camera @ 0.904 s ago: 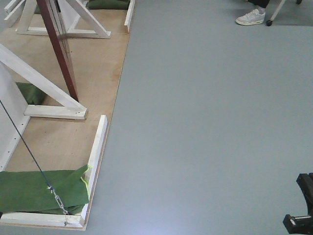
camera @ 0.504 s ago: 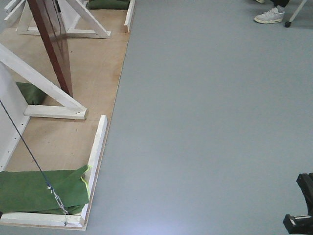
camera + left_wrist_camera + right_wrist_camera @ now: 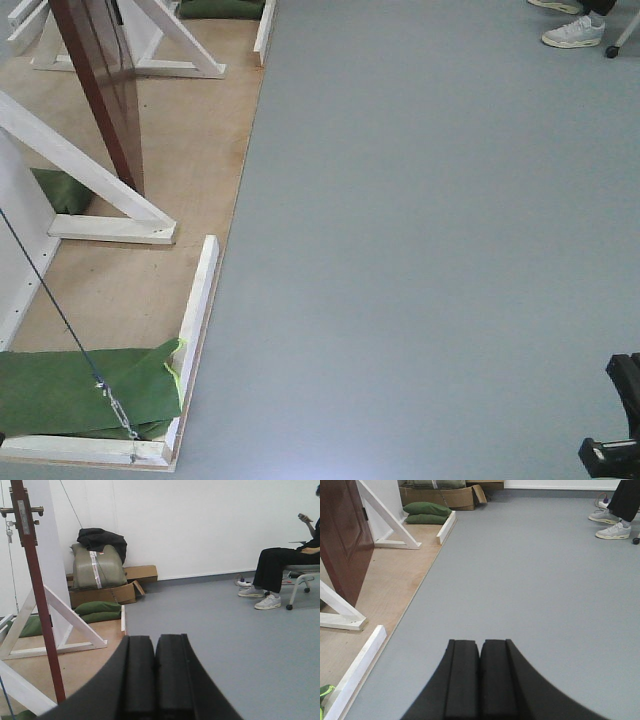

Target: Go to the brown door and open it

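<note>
1. Progress: the brown door (image 3: 100, 90) stands near the far left corner of the plywood platform (image 3: 190, 150). Its latch edge is turned toward the left wrist camera, so I'd guess it's already swung out of its frame. Can't say if that's open enough.
2. The left gripper (image 3: 155, 675) and right gripper (image 3: 480, 680) are both clenched, pads together and holding nothing. They're well apart from the door and its handle (image 3: 7, 511).
3. Count: one door, two grippers, and three green sandbags (image 3: 50, 390) in the front view — at the platform's near, left and far edges — plus one seated person (image 3: 285, 562).
</note>
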`<state>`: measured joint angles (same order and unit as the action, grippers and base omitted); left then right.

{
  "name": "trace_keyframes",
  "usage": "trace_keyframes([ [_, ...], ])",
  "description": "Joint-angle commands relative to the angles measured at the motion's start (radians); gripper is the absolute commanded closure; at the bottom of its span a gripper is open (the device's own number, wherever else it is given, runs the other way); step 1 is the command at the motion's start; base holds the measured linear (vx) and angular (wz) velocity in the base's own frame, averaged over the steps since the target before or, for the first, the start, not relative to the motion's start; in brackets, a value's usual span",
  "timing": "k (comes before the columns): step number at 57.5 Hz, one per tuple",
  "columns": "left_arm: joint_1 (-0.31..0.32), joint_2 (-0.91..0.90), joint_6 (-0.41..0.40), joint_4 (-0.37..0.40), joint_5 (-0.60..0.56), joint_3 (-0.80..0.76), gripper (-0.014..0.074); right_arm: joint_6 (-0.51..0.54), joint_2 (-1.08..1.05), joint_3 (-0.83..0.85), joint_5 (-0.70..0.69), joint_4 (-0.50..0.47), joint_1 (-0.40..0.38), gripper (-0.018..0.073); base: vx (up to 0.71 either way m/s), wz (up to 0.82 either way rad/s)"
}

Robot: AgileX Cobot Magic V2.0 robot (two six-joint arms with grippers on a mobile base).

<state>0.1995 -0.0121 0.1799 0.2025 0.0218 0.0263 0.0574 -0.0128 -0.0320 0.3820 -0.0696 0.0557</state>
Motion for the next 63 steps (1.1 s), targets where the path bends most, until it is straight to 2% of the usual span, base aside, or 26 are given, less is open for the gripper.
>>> trace_keyframes([
  [1, 0.005, -0.013, -0.001, 0.0, -0.08, -0.018, 0.06, 0.009, -0.006, -0.003, -0.077, 0.006, -0.002, 0.0559, 0.02, -0.01],
  [25, 0.005, -0.013, -0.001, 0.0, -0.08, -0.018, 0.06, 0.009, -0.006, -0.003, -0.077, 0.006, -0.002, 0.0559, 0.09, -0.01],
  [63, 0.005, -0.013, -0.001, 0.0, -0.08, -0.018, 0.06, 0.009, -0.006, -0.003, -0.078, 0.006, -0.002, 0.0559, 0.24, 0.0],
])
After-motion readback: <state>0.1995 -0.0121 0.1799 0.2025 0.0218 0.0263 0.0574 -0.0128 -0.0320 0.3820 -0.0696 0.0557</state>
